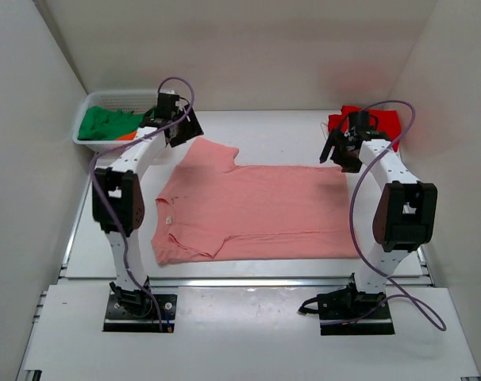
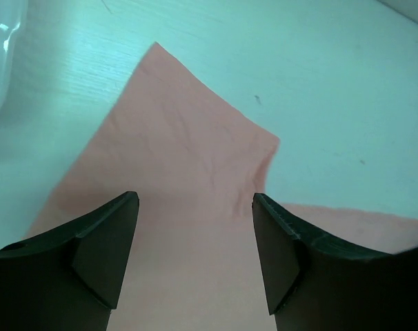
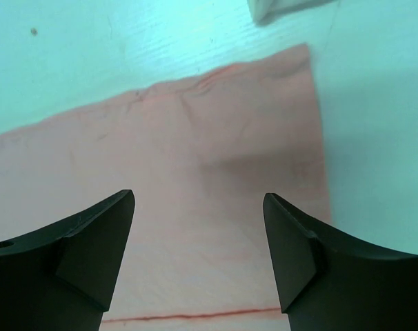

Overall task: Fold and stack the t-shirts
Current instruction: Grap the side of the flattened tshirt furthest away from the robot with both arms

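Observation:
A salmon-pink t-shirt (image 1: 252,213) lies flat in the middle of the table, neck to the left. My left gripper (image 1: 182,129) is open and empty above its far sleeve (image 2: 188,138). My right gripper (image 1: 333,151) is open and empty above the shirt's far right hem corner (image 3: 264,124). A bright red t-shirt (image 1: 387,125) lies folded at the far right behind the right arm. A green t-shirt (image 1: 105,123) and a bit of an orange one (image 1: 127,136) lie in the basket at the far left.
A white mesh basket (image 1: 83,128) stands at the back left next to the left arm. White walls close the table on the left, back and right. A pale object's corner (image 3: 278,8) shows at the top of the right wrist view.

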{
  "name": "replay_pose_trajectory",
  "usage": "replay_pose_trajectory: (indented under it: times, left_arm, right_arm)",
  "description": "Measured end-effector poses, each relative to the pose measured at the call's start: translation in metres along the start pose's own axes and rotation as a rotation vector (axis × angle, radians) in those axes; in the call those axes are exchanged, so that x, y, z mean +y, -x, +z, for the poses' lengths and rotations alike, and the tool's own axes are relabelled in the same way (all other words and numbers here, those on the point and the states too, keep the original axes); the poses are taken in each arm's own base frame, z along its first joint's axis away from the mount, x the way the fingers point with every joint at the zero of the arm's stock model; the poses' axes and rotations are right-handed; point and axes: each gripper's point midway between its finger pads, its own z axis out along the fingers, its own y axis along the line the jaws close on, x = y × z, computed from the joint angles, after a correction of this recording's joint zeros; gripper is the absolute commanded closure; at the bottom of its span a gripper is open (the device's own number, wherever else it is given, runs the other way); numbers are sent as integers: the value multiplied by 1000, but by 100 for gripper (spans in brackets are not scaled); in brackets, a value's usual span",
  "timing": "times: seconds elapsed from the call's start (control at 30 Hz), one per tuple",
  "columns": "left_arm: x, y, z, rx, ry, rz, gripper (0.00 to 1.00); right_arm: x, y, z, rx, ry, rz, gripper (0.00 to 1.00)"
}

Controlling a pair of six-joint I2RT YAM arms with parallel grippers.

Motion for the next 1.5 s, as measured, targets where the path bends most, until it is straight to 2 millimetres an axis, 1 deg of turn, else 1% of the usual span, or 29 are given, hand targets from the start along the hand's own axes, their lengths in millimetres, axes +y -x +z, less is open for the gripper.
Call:
replay_pose_trajectory:
  times: [0.1,0.23,0.3,0.33,0.4,0.43,0.47,0.5,0.53,0.57,0.6,0.63,0.7,0.8,0.87,0.93,0.97,1.0,1.03,1.07,1.1,1.13,1.17,1.2,1.3,1.33,1.43,1.47,1.5]
  left_arm:
    - [18,-9,51,48,70,29,18]
    - [46,-37,110,115,180,75,16]
    - [59,-50,132,145,228,96,14]
    - [62,-46,138,137,249,107,14]
    - [52,-33,143,113,240,120,16]
    - [50,-29,146,108,237,126,19]
    - [47,-23,149,107,237,133,30]
    - [46,-20,154,101,237,138,34]
    - [46,-18,158,103,239,150,49]
    - [47,-19,161,107,244,155,58]
    - [50,-22,164,121,252,162,60]
    - [54,-28,166,142,262,173,56]
    - [57,-30,164,159,270,188,21]
    - [58,-34,159,174,284,196,9]
    - [60,-38,155,184,298,213,8]
    - [60,-40,154,191,307,225,17]
    - [60,-41,153,196,311,234,27]
    - [60,-43,151,207,315,239,42]
    - [60,-45,149,219,317,241,64]
    - [61,-47,148,230,318,238,75]
    - [61,-48,147,240,317,241,95]
    - [62,-48,147,245,314,239,100]
    - [62,-49,147,253,306,240,100]
    - [62,-50,147,257,303,237,100]
    - [62,-50,147,267,283,227,100]
    - [62,-50,147,267,282,227,100]
    - [61,-51,147,270,277,228,100]
    - [61,-51,147,271,274,230,100]
    - [60,-51,148,272,270,232,100]
  right_arm:
    - [-3,9,6,-11,-7,7,26]
    - [0,5,14,5,-1,2,25]
    - [0,4,18,5,0,1,25]
    - [0,3,19,7,-1,0,26]
    - [-1,3,21,6,-9,-1,25]
    - [-3,3,23,6,-19,-1,24]
    - [-5,2,26,8,-31,-1,24]
    - [-9,1,29,10,-46,0,23]
    - [-12,0,34,16,-63,1,23]
    - [-16,-2,39,25,-81,2,23]
    - [-19,-3,44,33,-96,5,22]
    - [-23,-4,49,44,-111,8,23]
    - [-31,-4,59,59,-138,19,22]
    - [-42,-3,64,67,-167,36,22]
    - [-46,-2,63,66,-177,44,22]
    - [-48,0,63,59,-181,48,21]
    - [-50,1,63,59,-184,52,22]
    - [-51,1,63,58,-186,54,22]
    - [-53,2,62,57,-189,58,21]
    - [-54,2,62,57,-192,64,22]
    - [-55,2,62,58,-194,66,21]
    - [-56,3,62,57,-197,70,22]
    - [-58,3,62,56,-200,73,21]
    - [-59,3,63,55,-204,78,25]
    - [-66,7,76,64,-231,89,26]
    - [-66,11,82,56,-235,92,28]
    - [-66,20,103,57,-242,95,40]
    - [-67,23,108,59,-250,91,68]
    - [-67,26,109,58,-253,85,86]
